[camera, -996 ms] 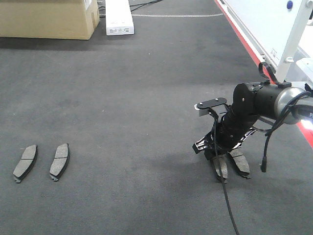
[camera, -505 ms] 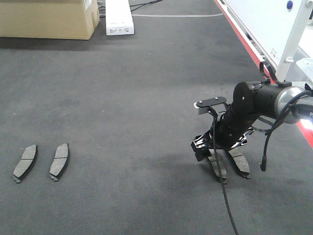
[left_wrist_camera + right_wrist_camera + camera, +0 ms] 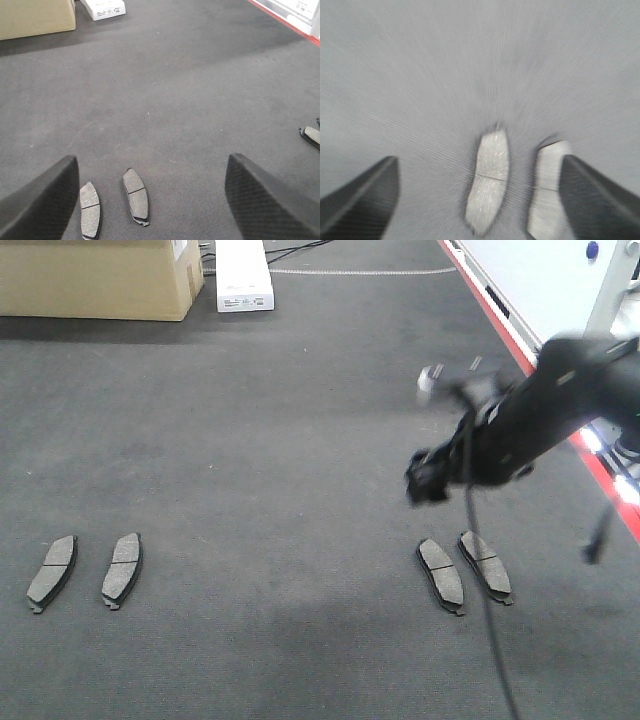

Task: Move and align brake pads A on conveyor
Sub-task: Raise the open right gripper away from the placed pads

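Four brake pads lie face up on the dark grey conveyor (image 3: 300, 440). Two lie side by side at the left (image 3: 50, 572) (image 3: 122, 568), two at the right (image 3: 441, 575) (image 3: 485, 566). My right gripper (image 3: 425, 480) is blurred with motion, raised above and behind the right pair, open and empty. In the right wrist view the right pair (image 3: 489, 180) (image 3: 547, 190) shows below the open right gripper (image 3: 480, 205). In the left wrist view my left gripper (image 3: 152, 210) is open and empty above the left pair (image 3: 90, 216) (image 3: 136, 195). A third pad (image 3: 312, 135) shows at that view's right edge.
A cardboard box (image 3: 95, 278) and a white box (image 3: 243, 275) stand at the belt's far left. A red strip (image 3: 500, 325) runs along the right edge, with a white framed panel (image 3: 560, 280) beyond it. The right arm's cable (image 3: 490, 620) hangs over the right pads.
My right gripper has lifted off the right pair of pads and swung up and away. Both pads stay lying on the belt. The left pair has not moved.
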### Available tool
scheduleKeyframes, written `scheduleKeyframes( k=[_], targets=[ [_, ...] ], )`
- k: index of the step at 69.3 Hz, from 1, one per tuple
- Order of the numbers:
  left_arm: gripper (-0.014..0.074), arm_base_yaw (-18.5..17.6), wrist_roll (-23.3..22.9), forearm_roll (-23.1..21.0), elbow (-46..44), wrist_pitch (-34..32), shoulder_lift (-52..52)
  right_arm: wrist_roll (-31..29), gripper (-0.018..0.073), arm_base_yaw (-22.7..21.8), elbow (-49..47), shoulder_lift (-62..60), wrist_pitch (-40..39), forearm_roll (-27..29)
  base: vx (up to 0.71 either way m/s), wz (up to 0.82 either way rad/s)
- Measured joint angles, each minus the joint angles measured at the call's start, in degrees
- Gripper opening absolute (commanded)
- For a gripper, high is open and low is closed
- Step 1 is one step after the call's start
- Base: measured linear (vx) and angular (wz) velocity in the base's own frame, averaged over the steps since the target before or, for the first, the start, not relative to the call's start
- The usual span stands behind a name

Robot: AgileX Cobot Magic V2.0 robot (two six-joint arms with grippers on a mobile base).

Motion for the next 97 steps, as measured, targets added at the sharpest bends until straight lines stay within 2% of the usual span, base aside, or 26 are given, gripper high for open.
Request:
scheduleKeyframes(
  k=[16, 39, 52, 61, 70, 97],
  targets=[
    [0.0561, 0.00, 0.00, 0.00, 0.00, 0.00, 0.00, 0.05, 0.0551, 0.00, 2.00, -17.68, 0.07, -0.24, 0.00, 0.00],
    [0.0561, 0.00, 0.00, 0.00, 0.00, 0.00, 0.00, 0.17, 0.0522, 0.00, 17.81, -42.88, -5.35, -0.84, 0.00, 0.00],
    [0.0561, 0.00, 0.00, 0.00, 0.00, 0.00, 0.00, 0.17, 0.0378, 0.00, 21.64, -50.51, -7.18, -0.84, 0.00, 0.00],
    [0.0561, 0.00, 0.00, 0.00, 0.00, 0.00, 0.00, 0.17, 0.0201, 0.00, 21.95, -52.78, -7.32, -0.84, 0.00, 0.00],
    [0.0561, 0.00, 0.00, 0.00, 0.00, 0.00, 0.00, 0.17, -0.0017, 0.00, 21.95, -53.43, -7.41, -0.84, 0.00, 0.00],
    [0.0561, 0.00, 0.00, 0.00, 0.00, 0.00, 0.00, 0.17, -0.0008, 0.00, 21.95, -53.43, -7.45, -0.84, 0.00, 0.00]
  ],
)
